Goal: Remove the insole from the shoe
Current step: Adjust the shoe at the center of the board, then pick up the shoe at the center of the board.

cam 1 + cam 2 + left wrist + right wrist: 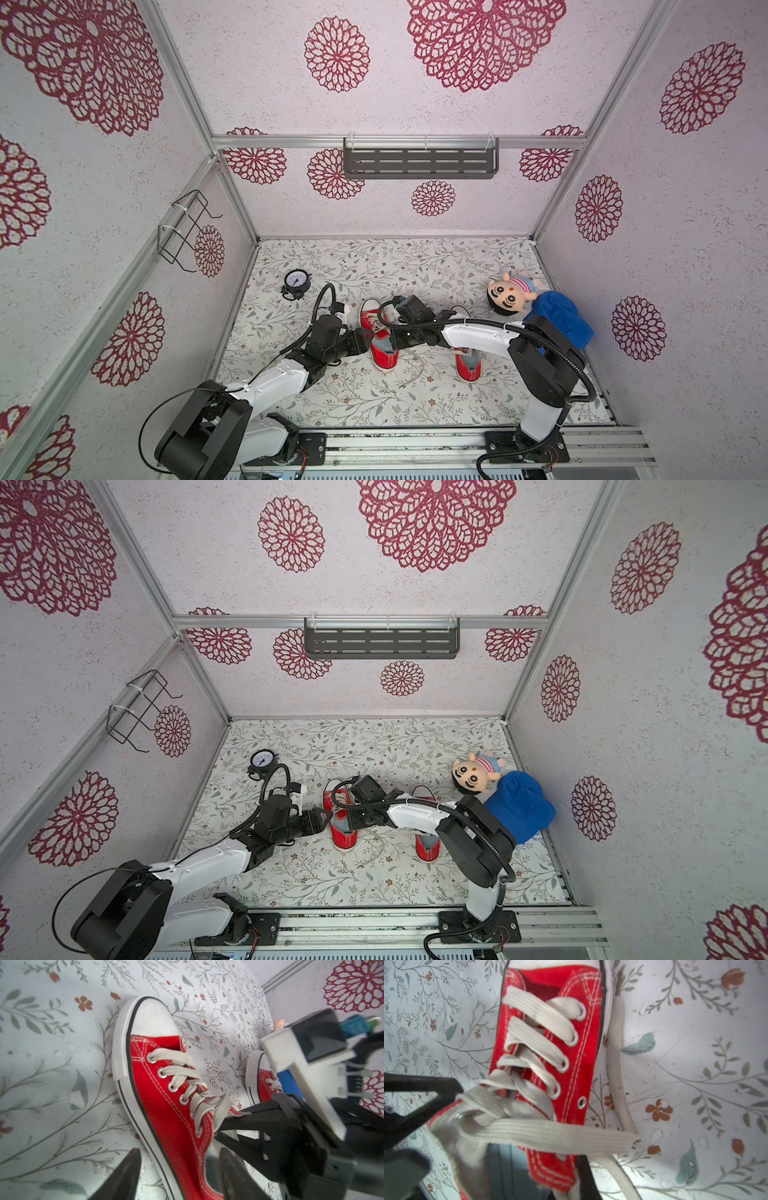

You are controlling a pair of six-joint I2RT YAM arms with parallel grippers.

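Black right gripper (223,1126): jaws clenched together, tips at the mouth of the red shoe (162,1105), by the tongue and the top lacing. Whether cloth or lace is pinched between them: cannot tell.

Left gripper (322,818): jaws spread, released, holding nothing. It sits at the shoe's left side, towards the heel, and the left wrist view shows the left sidewall between the two fingers. Contact with the canvas: cannot tell.

Insole (504,1169): inside the shoe, its blue-grey surface showing through the opening behind the tongue.

Shoe: canvas, white toe cap pointing far, heel near, sole down on the floral table (332,395), roughly mid-table. Top eyelets are unlaced. A loose lace (618,1064) trails on the table along the shoe's right side.

Second red shoe (467,370): to the right, parallel, partly under the right forearm.

Plush doll (509,293): far right, lying against a blue garment (561,320).

Small black dial clock (296,280): far left.

Walls: grey slotted shelf (419,162) on the back wall, wire rack (187,228) on the left wall.
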